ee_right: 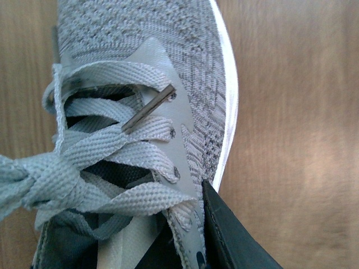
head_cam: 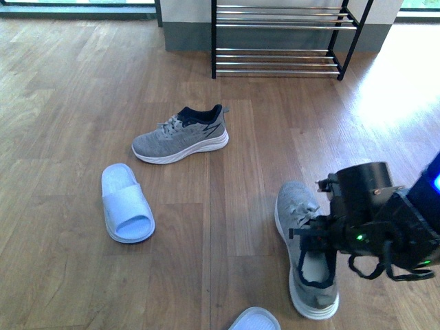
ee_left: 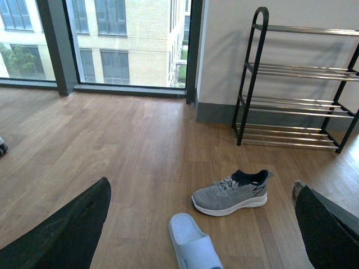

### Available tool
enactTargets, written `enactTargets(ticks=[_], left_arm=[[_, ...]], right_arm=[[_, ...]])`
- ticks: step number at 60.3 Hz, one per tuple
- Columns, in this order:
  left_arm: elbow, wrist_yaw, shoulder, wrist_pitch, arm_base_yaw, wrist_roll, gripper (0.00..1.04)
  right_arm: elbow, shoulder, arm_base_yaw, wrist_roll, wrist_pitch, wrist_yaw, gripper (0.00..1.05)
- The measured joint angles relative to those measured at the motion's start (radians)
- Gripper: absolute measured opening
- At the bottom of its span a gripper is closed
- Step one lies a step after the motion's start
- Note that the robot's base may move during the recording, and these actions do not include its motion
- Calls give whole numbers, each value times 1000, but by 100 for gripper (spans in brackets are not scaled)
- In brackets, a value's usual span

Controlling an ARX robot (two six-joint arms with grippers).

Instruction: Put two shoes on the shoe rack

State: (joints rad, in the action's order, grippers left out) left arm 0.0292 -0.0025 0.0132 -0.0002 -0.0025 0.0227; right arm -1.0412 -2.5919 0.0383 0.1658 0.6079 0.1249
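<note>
The right tool (head_cam: 320,234) hangs over the near sneaker (head_cam: 301,218), which is held up off the wooden floor (head_cam: 69,103) at about 4 o'clock in the front view, toe toward 12. The right wrist view shows one dark finger (ee_right: 233,238) pressed against the sneaker's outer side beside the laces. The tool grips the sneaker's upper.

The left tool (ee_left: 200,184) is held above the floor with its fingers (ee_left: 64,235) spread wide and nothing between them.

The far sneaker (head_cam: 180,135) sits upright near the middle, toe toward 9. A pale blue slide (head_cam: 126,203) lies at 8 o'clock from it, apart. A second slide (head_cam: 254,320) peeks in at 6 o'clock. The shoe rack (head_cam: 282,38) stands against the wall at 12 o'clock — no shoe shows on its visible bars.
</note>
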Motion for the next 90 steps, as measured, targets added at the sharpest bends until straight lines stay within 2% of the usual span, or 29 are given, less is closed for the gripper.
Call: enactTargets(ticks=[8,19,37,60,71,78,90], left_arm=[[0,0,0,0,0,0,95],[0,0,0,0,0,0,95],[0,0,0,0,0,0,95],[0,0,0,0,0,0,95],[0,0,0,0,0,0,95],[0,0,0,0,0,0,95],[0,0,0,0,0,0,95]], right_arm=[[182,291,-53,-109,68,-42,1],[430,756,-119,-222,48,-76,1],[616,1406,-170,-325,-113,-148,1],[785,2031,-304,-313,-433,-263,1],[884,2242,-388,-317,-492,-284,1],[980,2367,-371,-316,-540,-253,1],[985,2378,-366,-316,-541,-256,1]])
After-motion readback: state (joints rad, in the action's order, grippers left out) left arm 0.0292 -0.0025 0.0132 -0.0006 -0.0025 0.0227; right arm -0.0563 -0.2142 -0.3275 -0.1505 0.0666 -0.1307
